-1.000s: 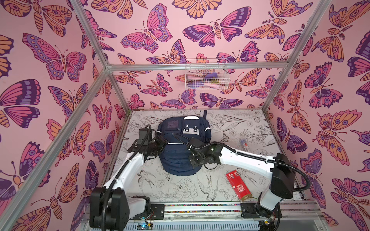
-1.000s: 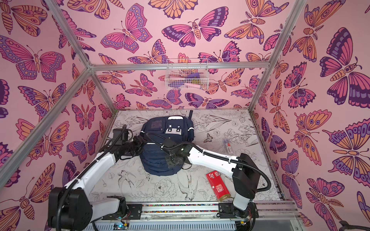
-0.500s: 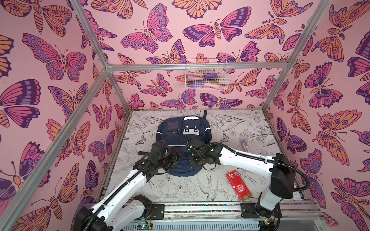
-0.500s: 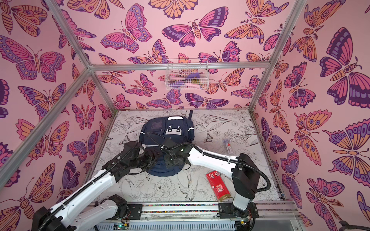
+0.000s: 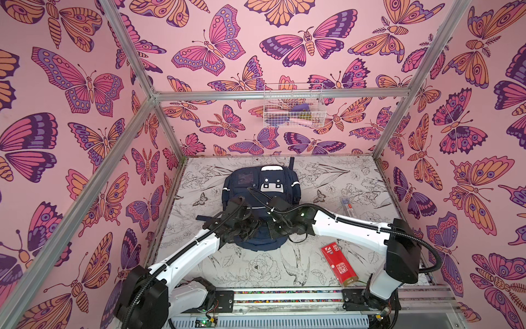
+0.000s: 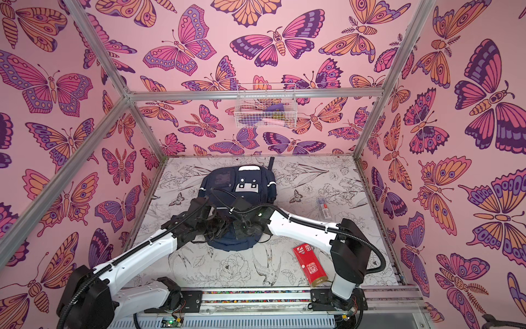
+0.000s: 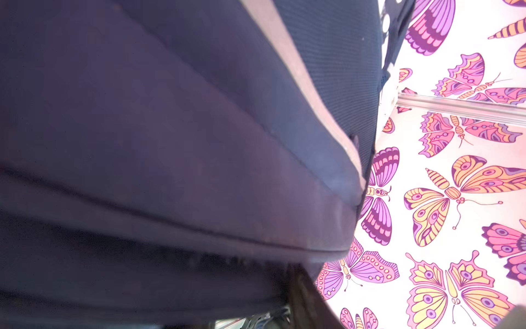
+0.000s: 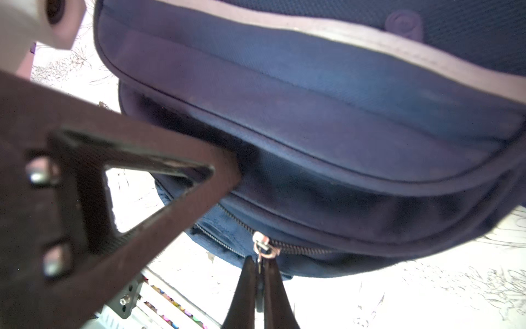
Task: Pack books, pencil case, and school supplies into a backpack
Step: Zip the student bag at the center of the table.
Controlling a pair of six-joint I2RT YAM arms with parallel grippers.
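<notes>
The navy backpack [image 5: 260,185] [image 6: 240,182] lies flat mid-table, its white patch toward the back wall. Both grippers meet at its near end. My right gripper [image 8: 259,267] [image 5: 271,231] is shut on the metal zip pull [image 8: 263,248] of the bottom zip. My left gripper [image 5: 247,228] is beside it, one finger [image 8: 159,182] dug under a fold of the backpack's fabric; in the left wrist view fabric [image 7: 170,142] covers the jaws and only one dark finger [image 7: 303,297] shows. A slim clear case with a red label [image 5: 348,206] lies to the right. The books are out of view.
A red flat packet [image 5: 338,265] [image 6: 310,265] lies near the front right, close to the right arm's base. A white wire basket [image 5: 293,109] with a few things in it hangs on the back wall. The arms' mounting rail [image 5: 284,296] runs along the front edge.
My left arm has swung from the backpack's left side round to its near end, and its jaws have narrowed at the fabric. The right gripper has stayed shut at the zip.
</notes>
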